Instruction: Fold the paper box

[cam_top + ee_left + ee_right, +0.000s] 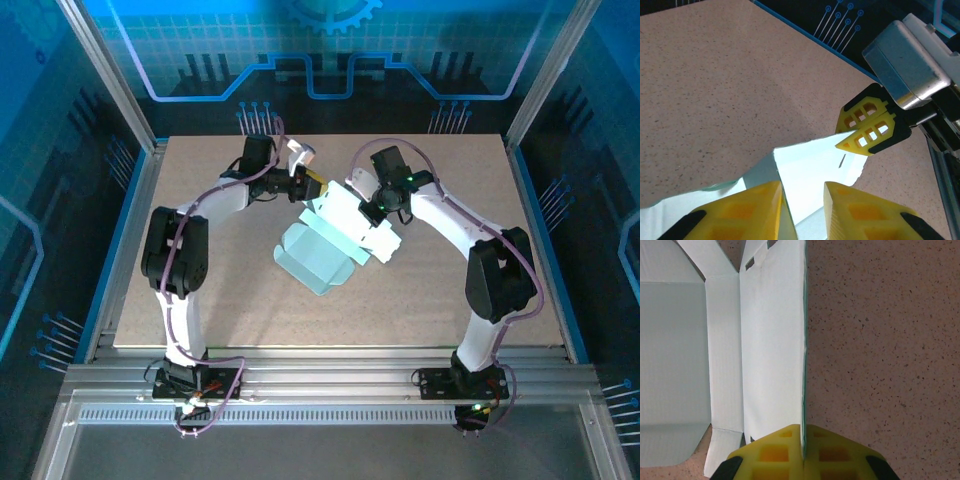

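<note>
A pale-blue paper box (315,255) (810,167) (770,340), partly unfolded, lies near the middle of the tabletop (420,300), slightly toward the far edge. The right claw (803,429) (840,137) pinches the edge of one raised panel. The left claw (802,192) (312,185) is narrowly parted, with a flap edge standing between its fingers.

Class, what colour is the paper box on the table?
The box is a plain, very pale mint-blue, almost white, with no print. It shows best in the right wrist view.
</note>
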Tool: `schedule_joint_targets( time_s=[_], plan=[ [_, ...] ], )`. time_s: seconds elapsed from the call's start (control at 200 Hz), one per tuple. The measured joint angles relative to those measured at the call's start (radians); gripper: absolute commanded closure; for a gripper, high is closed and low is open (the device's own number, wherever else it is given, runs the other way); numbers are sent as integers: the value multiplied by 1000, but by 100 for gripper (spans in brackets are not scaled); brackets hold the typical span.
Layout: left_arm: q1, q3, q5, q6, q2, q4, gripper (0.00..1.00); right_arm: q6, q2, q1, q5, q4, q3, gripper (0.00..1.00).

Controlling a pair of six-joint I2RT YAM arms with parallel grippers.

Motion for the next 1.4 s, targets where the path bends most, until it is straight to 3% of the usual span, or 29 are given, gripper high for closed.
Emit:
schedule_joint_targets(
  time_s=[0.3,0.425,0.615,0.755,1.041,1.396],
  plan=[
    [-58,76,-14,62,56,-101,69,13,0,0,9,-1,9,100],
    [-55,74,-18,60,56,-98,64,15,0,0,13,3,9,100],
    [-29,-42,-29,29,20,0,50,16,0,0,16,7,9,100],
    [23,-199,-43,-60,-67,166,46,15,0,0,40,7,9,100],
    [91,-397,-183,-214,-193,476,33,0,0,3,155,54,-30,100],
    [30,-424,-373,-129,-211,446,19,-64,-8,44,389,196,-129,100]
  ],
)
